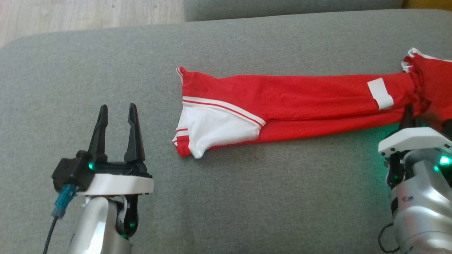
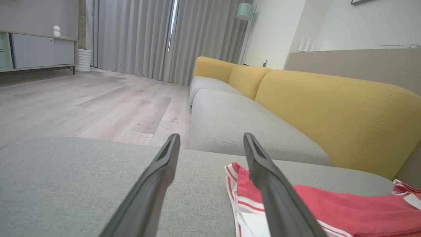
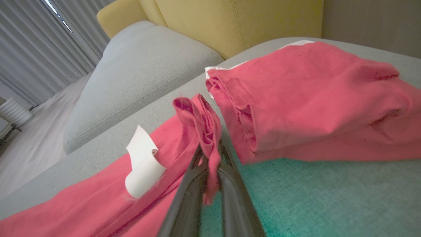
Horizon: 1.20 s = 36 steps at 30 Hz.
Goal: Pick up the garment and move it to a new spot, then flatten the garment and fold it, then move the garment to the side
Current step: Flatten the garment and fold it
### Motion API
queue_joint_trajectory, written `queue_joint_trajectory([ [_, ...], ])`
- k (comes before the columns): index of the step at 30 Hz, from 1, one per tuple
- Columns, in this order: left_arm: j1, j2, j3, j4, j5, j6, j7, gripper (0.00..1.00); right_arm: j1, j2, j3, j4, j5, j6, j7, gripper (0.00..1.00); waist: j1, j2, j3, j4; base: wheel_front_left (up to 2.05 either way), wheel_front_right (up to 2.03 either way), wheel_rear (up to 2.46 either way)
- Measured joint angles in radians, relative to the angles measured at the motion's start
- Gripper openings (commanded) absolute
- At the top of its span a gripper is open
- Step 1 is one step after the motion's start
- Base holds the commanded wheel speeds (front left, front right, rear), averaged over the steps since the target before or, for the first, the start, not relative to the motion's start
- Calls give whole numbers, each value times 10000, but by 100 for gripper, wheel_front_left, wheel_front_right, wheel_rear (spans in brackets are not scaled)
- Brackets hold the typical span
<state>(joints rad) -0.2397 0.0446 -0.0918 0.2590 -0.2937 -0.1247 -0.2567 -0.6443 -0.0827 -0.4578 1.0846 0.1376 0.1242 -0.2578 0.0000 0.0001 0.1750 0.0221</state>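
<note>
Right gripper (image 3: 210,150) tight around bunched red garment (image 3: 312,98)

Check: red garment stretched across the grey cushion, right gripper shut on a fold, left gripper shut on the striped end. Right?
The left gripper is open, clear of the red garment, beside its striped end: see the head view. Rest holds: right gripper shut on a fold, garment across the grey cushion.

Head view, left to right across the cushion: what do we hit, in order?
left gripper, open → white panel at the end of the red garment → white label on the garment → right gripper, shut on the garment.
</note>
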Motion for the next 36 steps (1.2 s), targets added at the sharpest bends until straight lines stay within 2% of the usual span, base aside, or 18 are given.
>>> queue_joint_trajectory([
  [4,13,-4,-6,4,-73,2,0,100,-5,134,134,-313,-25,0,0,0,0,0,-149,-47,0,0,0],
  [8,21,-10,-25,29,-98,4,0,100,-23,173,886,-548,234,0,0,0,0,0,-299,-32,0,0,0],
  [12,42,-15,-38,100,-150,4,0,100,-274,173,3047,-617,1847,0,0,0,1,0,-474,105,0,0,0],
  [17,347,-15,-46,201,-173,4,0,100,-362,169,5917,-1618,3952,0,119,0,0,0,-747,316,0,0,0],
  [21,443,-13,-88,228,-272,13,0,100,-291,176,7705,-2391,5093,0,307,0,0,0,-884,551,0,0,0],
  [29,437,-13,-537,215,-422,27,0,100,-230,167,9990,-2592,6243,0,424,0,0,0,-860,1348,0,0,0],
  [36,431,-12,-907,219,-591,121,0,100,-280,167,11146,-2040,6884,0,353,0,1,0,-680,2207,0,0,0],
])
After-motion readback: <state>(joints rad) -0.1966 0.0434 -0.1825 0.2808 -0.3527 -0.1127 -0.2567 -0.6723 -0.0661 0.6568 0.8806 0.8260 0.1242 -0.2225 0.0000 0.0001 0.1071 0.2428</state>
